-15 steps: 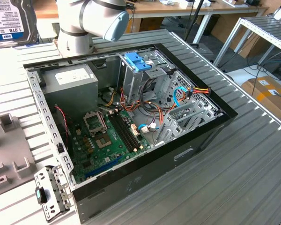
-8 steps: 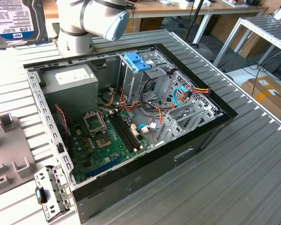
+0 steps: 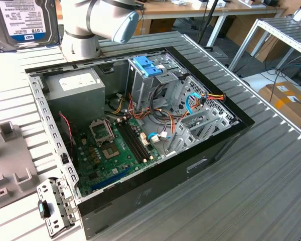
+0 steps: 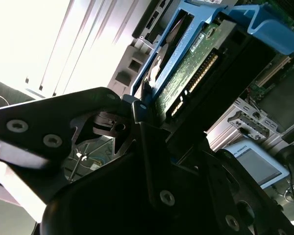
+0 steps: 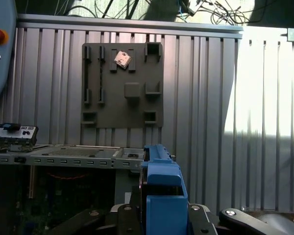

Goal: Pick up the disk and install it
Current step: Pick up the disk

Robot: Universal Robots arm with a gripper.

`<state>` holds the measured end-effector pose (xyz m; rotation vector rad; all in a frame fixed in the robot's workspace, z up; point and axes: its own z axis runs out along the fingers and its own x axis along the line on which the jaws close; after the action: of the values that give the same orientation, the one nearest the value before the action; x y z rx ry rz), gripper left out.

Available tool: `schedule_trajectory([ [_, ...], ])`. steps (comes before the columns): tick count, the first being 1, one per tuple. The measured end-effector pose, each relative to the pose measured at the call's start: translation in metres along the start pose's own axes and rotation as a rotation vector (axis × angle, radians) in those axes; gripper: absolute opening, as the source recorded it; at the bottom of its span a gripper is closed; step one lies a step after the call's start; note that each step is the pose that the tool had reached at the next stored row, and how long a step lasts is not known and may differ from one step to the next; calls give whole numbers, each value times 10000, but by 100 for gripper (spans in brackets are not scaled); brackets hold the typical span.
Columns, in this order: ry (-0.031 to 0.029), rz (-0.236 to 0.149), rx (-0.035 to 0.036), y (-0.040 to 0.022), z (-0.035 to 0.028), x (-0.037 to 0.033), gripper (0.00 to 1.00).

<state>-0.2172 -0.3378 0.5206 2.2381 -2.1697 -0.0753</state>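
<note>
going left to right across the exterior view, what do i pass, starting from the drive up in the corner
disk → grey power supply box → blue bracket on the drive cage → red and yellow wire bundle → cardboard box

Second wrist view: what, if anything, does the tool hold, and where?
The flat silver-metal disk with blue plastic rails, clamped by the tool at its blue-railed edge.
</note>
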Motion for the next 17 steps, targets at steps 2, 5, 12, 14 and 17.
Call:
schedule_trajectory([
  [2, 0, 0, 0, -37, -2, 1, 36],
  [5, 0, 0, 1, -94, -4, 3, 36],
  [12, 0, 0, -1, -195, -10, 6, 36],
  [14, 0, 0, 0, -223, -11, 7, 36],
  [17, 0, 1, 0, -280, -14, 8, 36],
])
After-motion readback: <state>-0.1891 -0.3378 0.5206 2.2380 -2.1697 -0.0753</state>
